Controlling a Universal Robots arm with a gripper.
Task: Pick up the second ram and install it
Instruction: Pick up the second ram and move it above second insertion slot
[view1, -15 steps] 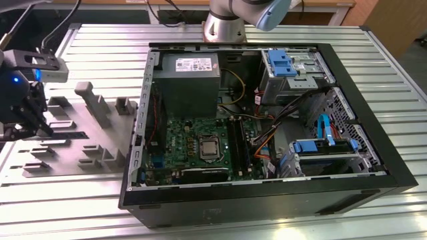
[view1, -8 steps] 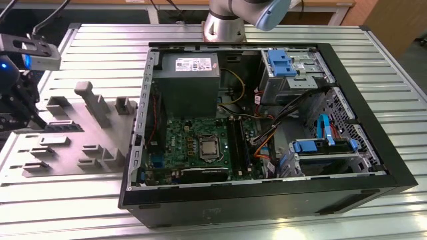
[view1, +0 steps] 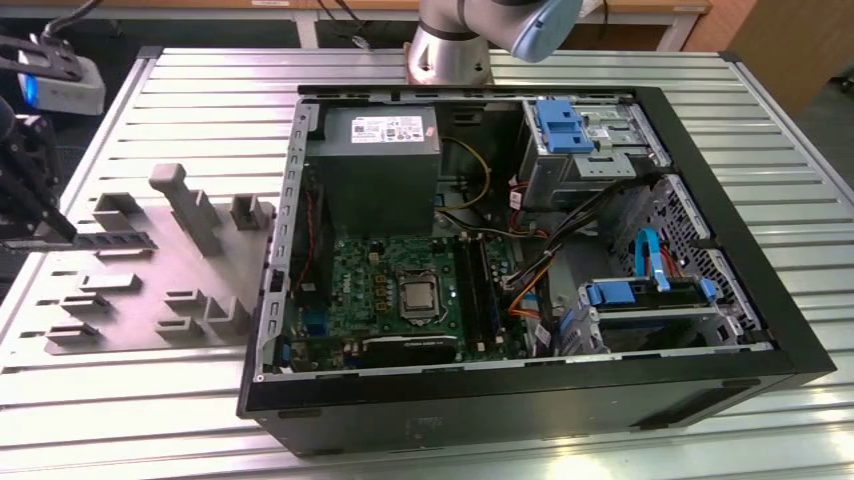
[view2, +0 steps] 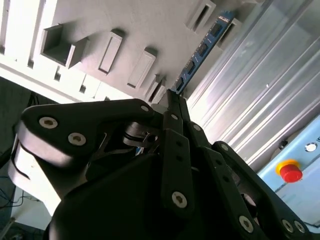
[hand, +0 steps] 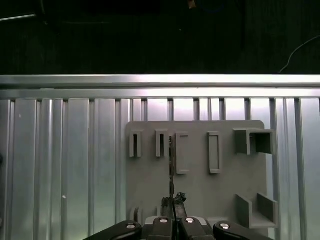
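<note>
The second ram (view1: 118, 241) is a slim dark stick above the grey fixture plate (view1: 147, 300) at the exterior view's left. My gripper (view1: 60, 240) is shut on the middle of it. In the second wrist view the ram (view2: 202, 50) juts out from the closed fingertips of the gripper (view2: 175, 97) across the plate's slots. In the first wrist view the ram (hand: 171, 165) appears edge-on, and the gripper (hand: 173, 205) pinches its middle. The stick hangs in the air above the plate.
The open computer case (view1: 534, 400) lies to the exterior view's right of the plate, with the green motherboard (view1: 387, 270) and its memory slots (view1: 478, 290) inside. Raised blocks (view1: 187, 205) stand on the plate. A red stop button (view2: 290, 172) sits beyond the ribbed metal table (view1: 200, 90).
</note>
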